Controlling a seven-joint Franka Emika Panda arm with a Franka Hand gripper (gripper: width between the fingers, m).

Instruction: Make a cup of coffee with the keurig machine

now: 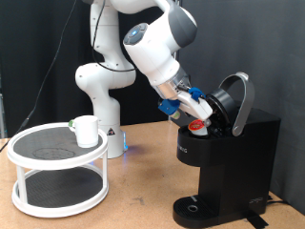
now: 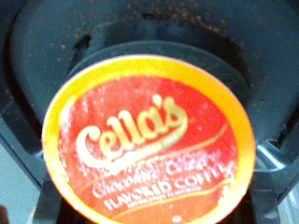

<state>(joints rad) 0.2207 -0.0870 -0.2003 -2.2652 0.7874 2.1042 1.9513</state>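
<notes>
The black keurig machine [image 1: 238,157] stands at the exterior view's right with its hinged lid [image 1: 238,95] raised. My gripper [image 1: 194,118] reaches down at an angle into the open top, shut on a small pod [image 1: 198,123] with a red top. In the wrist view the pod's red and orange "Cella's" lid [image 2: 149,140] fills most of the frame, with the machine's dark pod chamber [image 2: 140,37] right behind it. The white cup [image 1: 86,130] stands upright on the top tier of a round white stand [image 1: 38,157] at the exterior view's left, far from the gripper.
The arm's white base [image 1: 103,95] rises behind the stand. The machine's drip tray [image 1: 195,207] sits at the exterior view's bottom with nothing on it. Wooden tabletop [image 1: 143,191] lies between the stand and the machine.
</notes>
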